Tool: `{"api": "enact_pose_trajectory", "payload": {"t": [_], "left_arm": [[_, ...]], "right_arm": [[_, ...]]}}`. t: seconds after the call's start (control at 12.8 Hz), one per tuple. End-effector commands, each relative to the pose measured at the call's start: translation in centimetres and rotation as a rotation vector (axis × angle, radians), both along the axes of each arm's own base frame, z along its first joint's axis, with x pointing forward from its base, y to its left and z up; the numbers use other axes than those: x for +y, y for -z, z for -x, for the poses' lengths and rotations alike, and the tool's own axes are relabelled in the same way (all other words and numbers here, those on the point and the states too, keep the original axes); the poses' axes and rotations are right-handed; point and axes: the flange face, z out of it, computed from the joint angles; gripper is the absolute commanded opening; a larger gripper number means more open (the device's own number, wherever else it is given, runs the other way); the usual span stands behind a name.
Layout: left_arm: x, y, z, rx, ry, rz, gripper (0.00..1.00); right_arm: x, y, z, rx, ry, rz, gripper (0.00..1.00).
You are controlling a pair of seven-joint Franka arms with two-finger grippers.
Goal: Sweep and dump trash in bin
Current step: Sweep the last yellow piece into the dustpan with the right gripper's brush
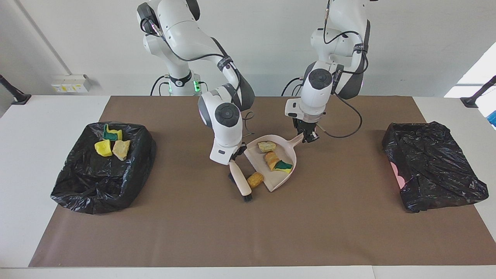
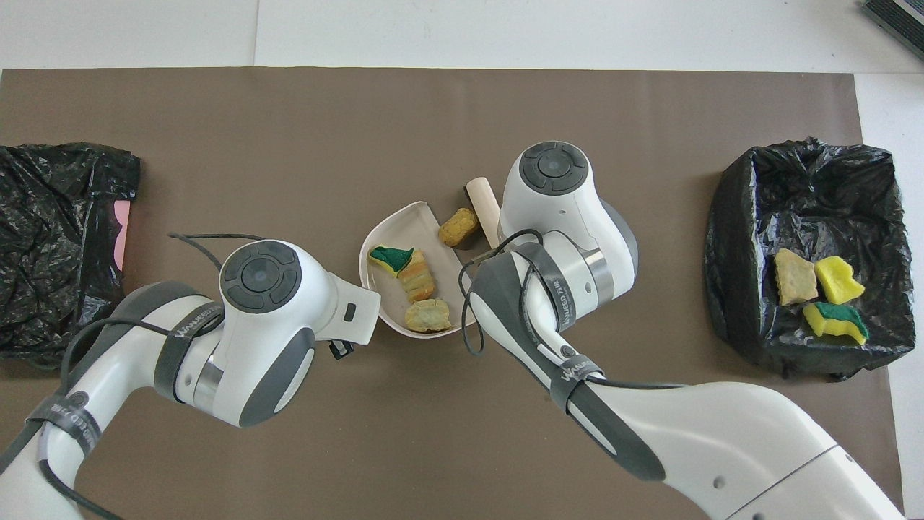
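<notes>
The right gripper point(image 1: 235, 155), clamped on the beige brush point(image 1: 241, 182), presses the light, soft orange-brown foam chunk point(image 1: 255, 179) at the pale plastic dustpan's point(image 1: 288, 154) lip, whose handle the closed left gripper point(image 1: 310, 136) grips.

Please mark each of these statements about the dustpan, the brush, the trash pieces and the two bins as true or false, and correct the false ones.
1. The left gripper holds the dustpan by its handle. True.
2. The right gripper holds the brush. True.
3. The orange-brown chunk lies in the middle of the dustpan. False: it sits at the pan's open edge, between pan and brush.
4. Three chunks lie inside the dustpan. True.
5. The bin at the right arm's end is empty. False: it holds three pieces.
6. The dustpan is over the bin at the left arm's end. False: it is at mid-table, apart from both bins.
</notes>
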Motion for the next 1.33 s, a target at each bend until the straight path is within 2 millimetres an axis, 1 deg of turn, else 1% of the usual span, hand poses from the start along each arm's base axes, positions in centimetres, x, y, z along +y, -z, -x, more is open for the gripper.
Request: {"api": "enact_pose_trajectory", "payload": {"t": [0.0, 0.08, 0.16, 0.24, 0.39, 0.47, 0.55, 0.71, 0.86, 0.94, 1.02, 1.1, 1.18, 1.25], "left_arm": [[0.0, -0.2, 0.9, -0.006, -0.004, 0.009, 0.00], [0.1, -0.1, 0.9, -0.003, -0.019, 0.006, 0.00], [0.1, -0.2, 0.9, -0.004, -0.056, 0.003, 0.00], [0.1, -0.2, 0.8, -0.006, -0.061, 0.004, 0.00], [0.3, -0.4, 0.3, -0.011, -0.060, 0.007, 0.00], [0.4, -0.5, 0.1, -0.014, -0.061, 0.009, 0.00], [0.5, -0.6, -0.1, -0.015, -0.063, 0.009, 0.00], [0.7, -1.0, -0.4, -0.024, -0.067, 0.015, 0.00], [1.8, -1.8, -1.2, -0.041, -0.095, 0.022, 0.00], [1.8, -2.2, -1.4, -0.047, -0.097, 0.025, 0.00], [2.0, -2.5, -1.5, -0.051, -0.100, 0.027, 0.00], [2.5, -3.4, -1.8, -0.065, -0.109, 0.034, 0.00], [4.3, -4.4, -2.5, -0.083, -0.136, 0.041, 0.00], [5.4, -5.8, -2.7, -0.103, -0.142, 0.049, 0.00]], "right_arm": [[2.4, 0.2, 3.7, 0.085, 0.006, -0.061, 0.00], [4.0, 0.0, 5.3, 0.111, -0.014, -0.088, 0.00], [4.7, 0.0, 6.2, 0.135, -0.016, -0.108, 0.00], [5.0, -0.2, 6.4, 0.141, -0.016, -0.110, 0.00], [3.5, -0.4, 5.6, 0.148, -0.006, -0.102, 0.00], [2.2, -0.6, 4.7, 0.145, 0.016, -0.096, 0.00], [0.9, -1.4, 4.1, 0.137, 0.045, -0.097, 0.00], [-1.8, -3.6, 3.4, 0.135, 0.080, -0.090, 0.00], [-3.1, -6.5, 3.9, 0.142, 0.096, -0.070, 0.00], [-3.3, -7.9, 4.5, 0.136, 0.116, -0.042, 0.00], [-3.0, -9.3, 5.4, 0.132, 0.142, -0.003, 0.00], [-2.5, -10.5, 6.3, 0.131, 0.185, 0.033, 0.00], [-1.1, -11.5, 7.5, 0.130, 0.225, 0.061, 0.00], [0.1, -11.8, 8.9, 0.142, 0.261, 0.093, 0.00]]}}
